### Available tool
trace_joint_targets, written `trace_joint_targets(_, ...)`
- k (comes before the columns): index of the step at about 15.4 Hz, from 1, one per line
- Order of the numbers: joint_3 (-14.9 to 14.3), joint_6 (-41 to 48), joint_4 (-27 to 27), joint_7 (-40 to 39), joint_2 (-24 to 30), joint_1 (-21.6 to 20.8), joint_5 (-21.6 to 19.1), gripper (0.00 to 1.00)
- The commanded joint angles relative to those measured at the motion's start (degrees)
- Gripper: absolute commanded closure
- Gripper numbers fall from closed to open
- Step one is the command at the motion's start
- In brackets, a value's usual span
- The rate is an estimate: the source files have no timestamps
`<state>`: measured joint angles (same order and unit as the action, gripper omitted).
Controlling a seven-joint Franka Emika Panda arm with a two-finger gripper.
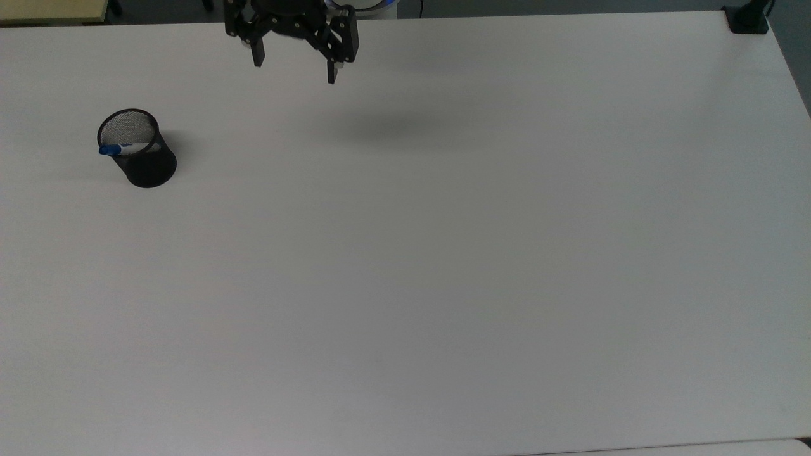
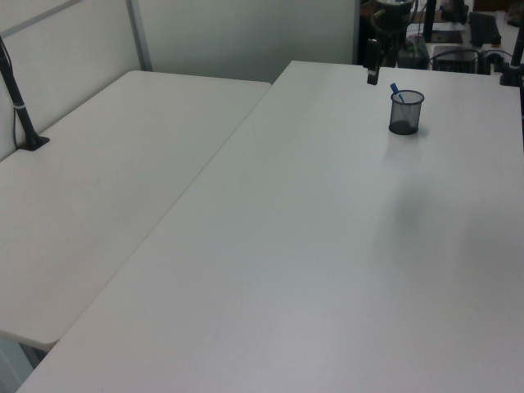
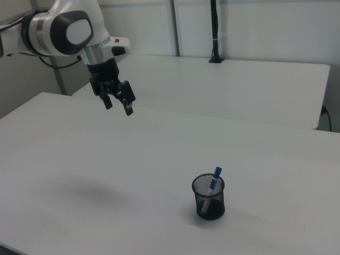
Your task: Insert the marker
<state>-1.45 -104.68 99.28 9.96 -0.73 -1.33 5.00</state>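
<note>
The marker (image 1: 114, 149) stands tilted inside the black mesh cup (image 1: 138, 152) near the top view's left edge. Its blue cap leans on the cup's rim. In the right view the marker (image 3: 214, 177) pokes its blue cap out of the cup (image 3: 209, 198). The cup (image 2: 406, 113) and the marker's cap (image 2: 395, 88) also appear in the left view, far back. My gripper (image 1: 294, 71) hangs open and empty above the table, well to the top view's right of the cup. The right view has the gripper (image 3: 118, 108) high up, far from the cup, and the left view has the gripper (image 2: 372, 75) just left of it.
The white table (image 1: 443, 253) is bare around the cup. A black clamp (image 1: 747, 19) sits on its far right corner in the top view. A second table (image 2: 106, 180) with a black post (image 2: 18, 102) adjoins it in the left view.
</note>
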Motion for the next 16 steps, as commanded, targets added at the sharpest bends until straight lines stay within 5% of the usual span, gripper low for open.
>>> trace_joint_targets(1, -1.3, 2.2, -3.1, -10.0, -0.9, -0.4, -0.8, 0.0)
trace_joint_targets(16, -1.0, 2.3, -1.6, -10.1, 2.0, 1.7, -3.9, 0.0)
